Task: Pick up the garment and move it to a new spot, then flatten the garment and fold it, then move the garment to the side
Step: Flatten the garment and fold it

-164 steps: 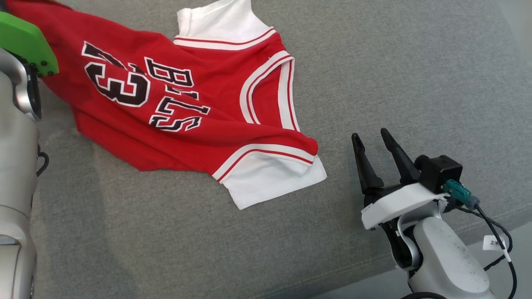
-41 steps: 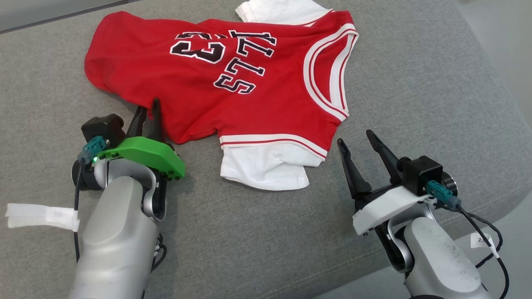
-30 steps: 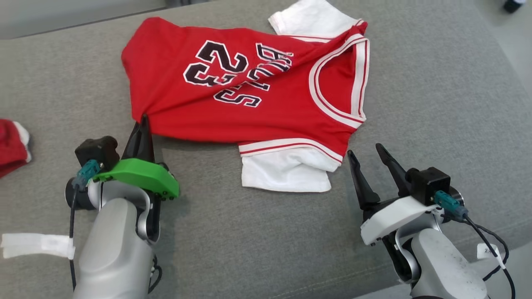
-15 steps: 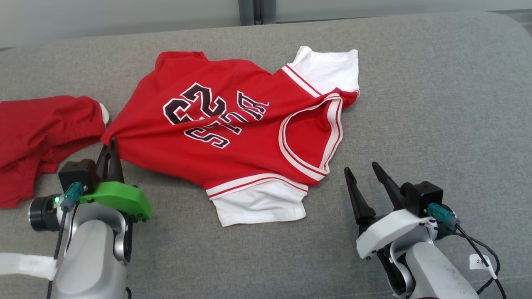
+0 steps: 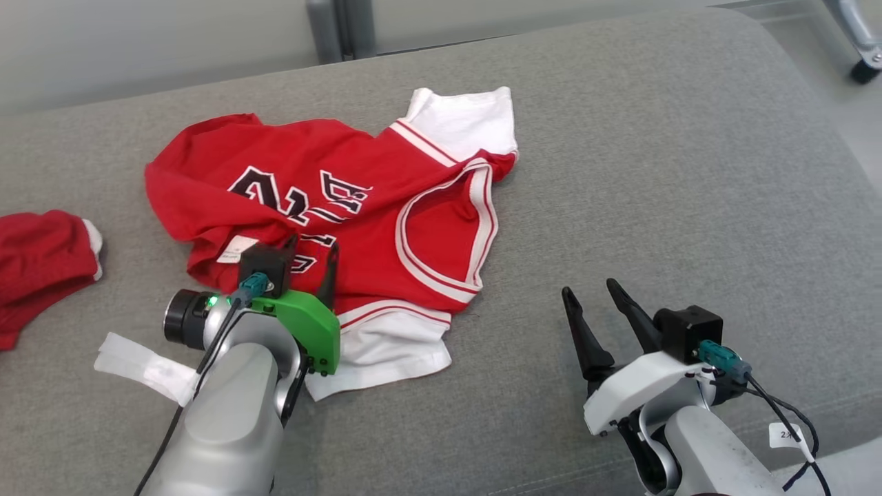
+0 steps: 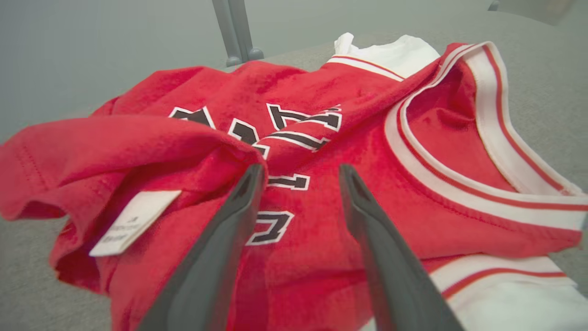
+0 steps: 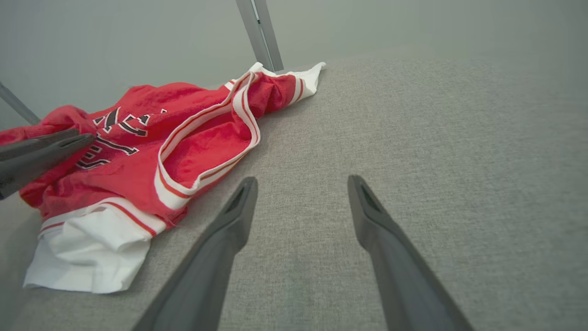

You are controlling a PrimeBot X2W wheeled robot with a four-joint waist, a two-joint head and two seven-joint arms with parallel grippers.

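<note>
The garment [image 5: 386, 207] is a red jersey with black lettering, white trim and white sleeves, lying rumpled on the grey cushion [image 5: 654, 172]. Its bottom hem is folded back over the number, and a white label [image 6: 133, 220] shows on the fold. My left gripper [image 5: 313, 242], under its green cover, hovers just over the jersey's lower part. In the left wrist view the left gripper [image 6: 301, 170] is open with only cloth beneath it. My right gripper [image 5: 589, 289] stands open on the bare cushion to the garment's right, apart from it. In the right wrist view the right gripper [image 7: 302, 180] holds nothing and the garment [image 7: 183, 138] lies to its left.
Another red piece of clothing [image 5: 41, 255] lies at the cushion's left edge. A grey metal post [image 5: 341, 31] rises behind the cushion and a caster wheel [image 5: 865, 69] stands on the floor at the top right. The cushion's front edge runs past my right arm.
The left gripper, earlier shut on the garment's hem corner, has carried it over the jersey and opened; the hem now lies folded back. The head camera has shifted. The right gripper stays open.
</note>
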